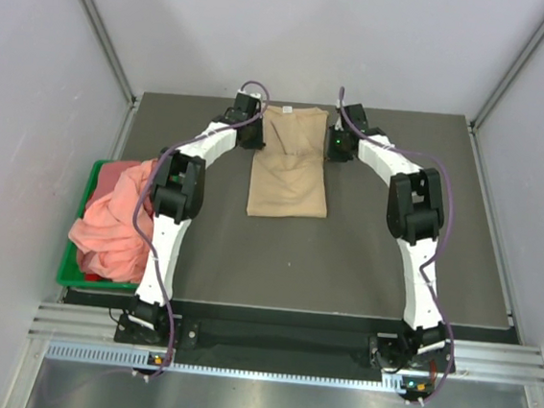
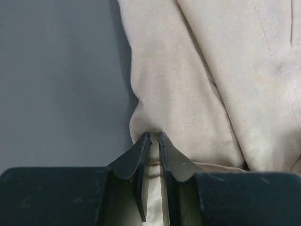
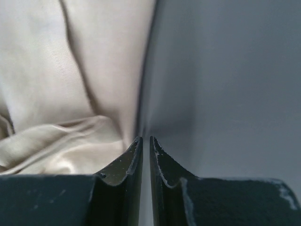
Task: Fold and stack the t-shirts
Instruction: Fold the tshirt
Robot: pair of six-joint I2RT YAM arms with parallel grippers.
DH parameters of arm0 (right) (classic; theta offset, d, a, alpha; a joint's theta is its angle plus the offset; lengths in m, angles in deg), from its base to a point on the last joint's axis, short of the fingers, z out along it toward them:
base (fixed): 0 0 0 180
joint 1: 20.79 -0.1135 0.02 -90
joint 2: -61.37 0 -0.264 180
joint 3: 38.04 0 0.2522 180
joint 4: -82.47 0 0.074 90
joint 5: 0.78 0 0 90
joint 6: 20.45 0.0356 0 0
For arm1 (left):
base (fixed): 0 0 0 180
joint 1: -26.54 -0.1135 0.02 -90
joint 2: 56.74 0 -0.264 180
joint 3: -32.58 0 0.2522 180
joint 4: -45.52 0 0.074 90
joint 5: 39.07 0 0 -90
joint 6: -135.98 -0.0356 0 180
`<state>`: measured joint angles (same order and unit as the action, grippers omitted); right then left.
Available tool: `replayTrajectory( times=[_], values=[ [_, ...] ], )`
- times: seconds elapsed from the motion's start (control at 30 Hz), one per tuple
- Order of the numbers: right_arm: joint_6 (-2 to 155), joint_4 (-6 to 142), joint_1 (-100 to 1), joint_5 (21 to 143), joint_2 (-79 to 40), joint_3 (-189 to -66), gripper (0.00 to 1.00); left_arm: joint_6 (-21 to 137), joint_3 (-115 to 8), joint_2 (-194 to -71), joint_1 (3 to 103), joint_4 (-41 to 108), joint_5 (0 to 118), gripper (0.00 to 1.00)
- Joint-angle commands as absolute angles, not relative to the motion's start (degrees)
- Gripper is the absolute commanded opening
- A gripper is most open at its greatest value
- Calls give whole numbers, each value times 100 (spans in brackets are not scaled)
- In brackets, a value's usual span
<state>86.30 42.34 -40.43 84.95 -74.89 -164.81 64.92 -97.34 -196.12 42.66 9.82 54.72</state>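
Dark table [image 1: 276, 262]: left end effector [image 2: 154, 134] apparently pinches tan t-shirt, right end effector [image 3: 145, 138] shut just beside its edge.

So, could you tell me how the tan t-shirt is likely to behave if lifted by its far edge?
Probably floppy: the tan t-shirt wrinkles and bunches at the left gripper. It looks thin and light, so it should sag between grip points. Pushed, it would likely rumple rather than slide.
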Motion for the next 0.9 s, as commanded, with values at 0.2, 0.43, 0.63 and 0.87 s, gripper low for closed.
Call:
replayTrajectory(
  times=[0.2, 0.43, 0.63, 0.87],
  values=[
    [8642, 4077, -3951, 8510, -6626, -16475, 19, 6470, -10168, -18738, 4245, 522, 5145, 25],
    [8634, 4419, -3960, 7570, -4896, -14296, 34, 6619, -8635, -17216, 4254, 161, 6014, 48],
    [8353, 4673, -3960, 6982, -4462, -13135, 37, 7137, -6557, -16169, 4272, 468, 6736, 46],
    [8115, 4674, -3968, 6866, -4717, -12993, 38, 7217, -5712, -16177, 4289, 416, 6965, 43]
  ],
)
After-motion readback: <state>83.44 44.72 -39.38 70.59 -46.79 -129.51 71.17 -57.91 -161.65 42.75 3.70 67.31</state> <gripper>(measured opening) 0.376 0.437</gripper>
